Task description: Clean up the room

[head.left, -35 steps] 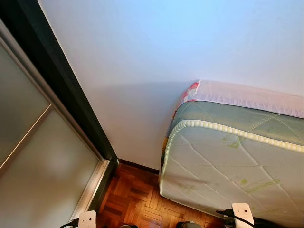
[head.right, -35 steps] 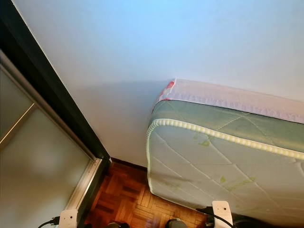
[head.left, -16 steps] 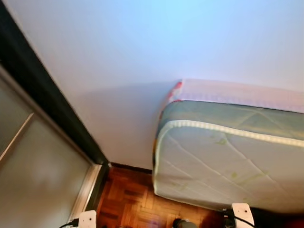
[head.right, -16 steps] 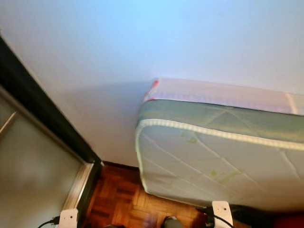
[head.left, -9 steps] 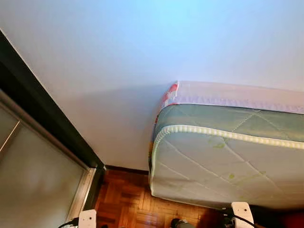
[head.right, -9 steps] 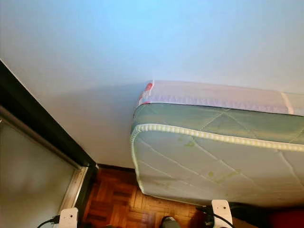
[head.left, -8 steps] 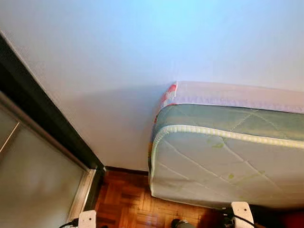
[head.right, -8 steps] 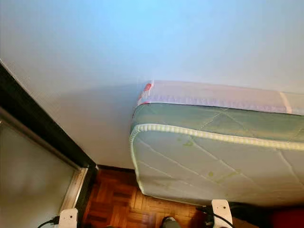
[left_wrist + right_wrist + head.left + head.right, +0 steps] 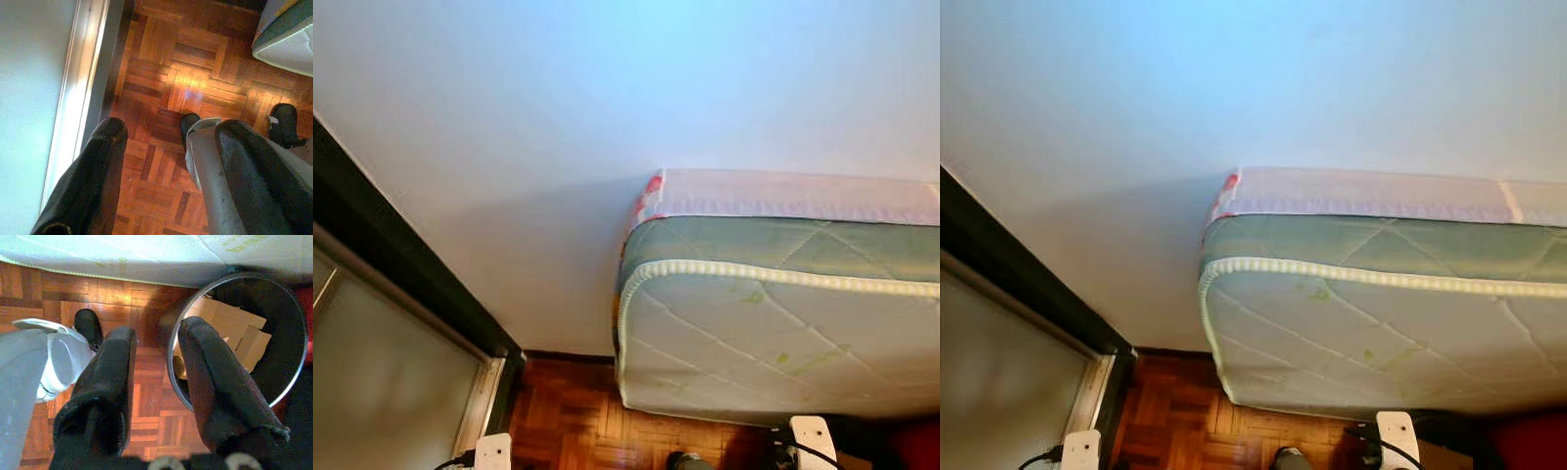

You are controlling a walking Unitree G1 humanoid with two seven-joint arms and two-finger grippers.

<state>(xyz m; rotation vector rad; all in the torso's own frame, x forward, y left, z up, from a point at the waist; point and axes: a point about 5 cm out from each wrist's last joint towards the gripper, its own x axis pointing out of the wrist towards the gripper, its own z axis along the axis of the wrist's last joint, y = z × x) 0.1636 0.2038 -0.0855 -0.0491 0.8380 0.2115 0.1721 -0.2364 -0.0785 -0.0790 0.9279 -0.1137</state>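
Bin: a round metal waste bin [image 9: 234,333] stands on the parquet floor [image 9: 93,293] right under my right arm, beside the mattress edge; its rim shines and its inside is dark.
Bin contents: brown cardboard pieces [image 9: 230,328] lie inside, against the left wall of the bin.
My right claw: my right gripper [image 9: 159,357] hangs above the bin's rim, one finger over the floor, the other finger [image 9: 210,382] over the bin's edge; the jaws stand a little apart and hold nothing.
My left claw: my left gripper [image 9: 168,142] hangs over bare parquet with its jaws spread wide and nothing between them.
My legs: a grey leg [image 9: 210,166] and black feet [image 9: 286,122] show below the left gripper.
Mattress: a quilted pale green mattress [image 9: 773,323] with white piping fills the right of my head view, its corner over the floor, a pink-edged layer [image 9: 783,194] on top against the wall.
Wall: plain white wall [image 9: 558,117] ahead.
Sliding door: a frosted panel [image 9: 382,382] in a dark frame [image 9: 401,264] stands on my left, its pale track [image 9: 80,88] running along the floor.
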